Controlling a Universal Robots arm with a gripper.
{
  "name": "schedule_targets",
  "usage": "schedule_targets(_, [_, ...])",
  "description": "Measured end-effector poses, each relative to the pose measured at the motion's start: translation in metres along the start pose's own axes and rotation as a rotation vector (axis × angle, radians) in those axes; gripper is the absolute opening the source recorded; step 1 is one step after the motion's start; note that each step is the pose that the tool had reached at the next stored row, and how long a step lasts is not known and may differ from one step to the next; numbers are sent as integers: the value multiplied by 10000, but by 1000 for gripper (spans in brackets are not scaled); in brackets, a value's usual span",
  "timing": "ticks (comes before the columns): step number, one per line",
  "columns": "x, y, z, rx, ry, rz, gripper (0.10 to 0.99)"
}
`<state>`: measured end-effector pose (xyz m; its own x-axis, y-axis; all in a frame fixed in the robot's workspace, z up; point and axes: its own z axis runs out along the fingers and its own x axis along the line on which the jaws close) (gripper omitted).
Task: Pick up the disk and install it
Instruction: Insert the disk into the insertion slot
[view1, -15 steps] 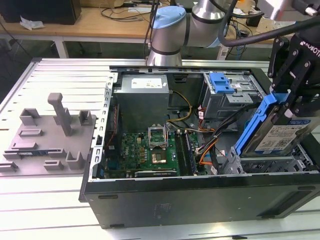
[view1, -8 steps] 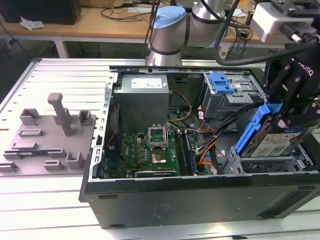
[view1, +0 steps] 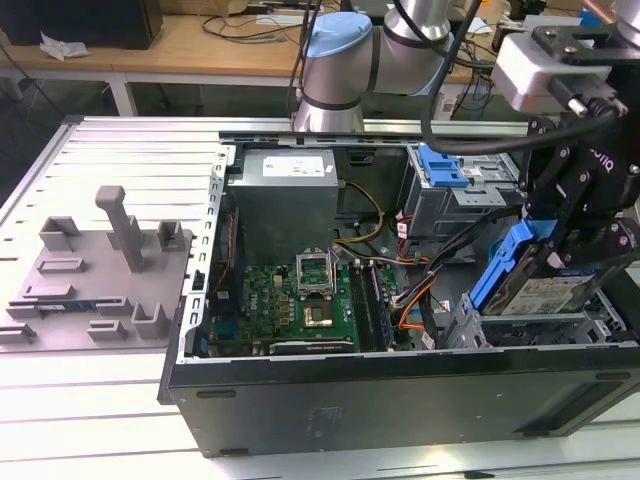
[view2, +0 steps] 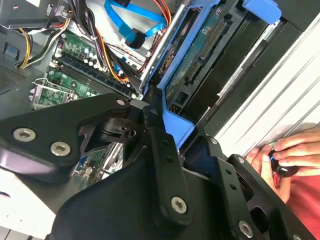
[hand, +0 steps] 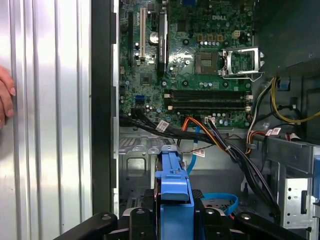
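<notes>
I have the gripper (view1: 560, 255) at the exterior view's right, and its black fingers are clamped onto the disk (view1: 540, 296), pinching the blue carrier frame by its edges. The disk is off the table and tilted, label face toward the exterior camera, hanging over the grey metal bay (view1: 520, 325) in the corner of the open computer case (view1: 400, 400). I cannot tell whether its low edge touches that bay.

In the first wrist view the disk (hand: 172, 182) stands edge-on between the finger links. Beyond it lies the motherboard (hand: 200, 65) with its CPU socket (hand: 241, 60), and a bundle of black cables (hand: 240, 155) runs across in between. In the second wrist view the disk (view2: 200, 65) shows its green circuit-board side, and a blue data cable (view2: 131, 27) lies near it.

The blue latch piece (view1: 440, 165) sits on top of the drive cage (view1: 465, 195), apart from the disk. A person's hand (view2: 290, 150) rests on the ribbed metal table (view1: 120, 160) just beside the case, with a small dark object at the fingertips. A grey fixture plate (view1: 100, 275) lies at the exterior view's left, well apart from the case.
</notes>
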<state>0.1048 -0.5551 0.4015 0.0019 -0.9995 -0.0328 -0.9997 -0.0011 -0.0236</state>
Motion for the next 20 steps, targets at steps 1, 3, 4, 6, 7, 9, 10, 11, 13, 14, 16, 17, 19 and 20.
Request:
schedule_targets(1, [1, 0, 11, 0, 1, 1, 365])
schedule_targets(3, [2, 1, 34, 0, 3, 0, 365])
schedule_targets(4, [3, 1, 47, 0, 2, -1, 376])
schedule_targets(6, [3, 1, 48, 0, 3, -1, 435])
schedule_targets(7, [2, 1, 50, 0, -1, -1, 565])
schedule_targets(9, [2, 1, 50, 0, 2, -1, 565])
schedule_targets(10, [2, 1, 50, 0, 1, -1, 565])
schedule_targets(11, [2, 1, 50, 0, 1, -2, 565])
schedule_targets(13, [2, 1, 50, 0, 1, -2, 565])
schedule_targets(14, [2, 1, 50, 0, 1, -4, 565])
schedule_targets(16, [2, 1, 50, 0, 1, -4, 565])
schedule_targets(17, [2, 1, 50, 0, 1, -5, 565])
schedule_targets(19, [2, 1, 50, 0, 1, -5, 565])
schedule_targets(20, [2, 1, 50, 0, 1, -5, 565])
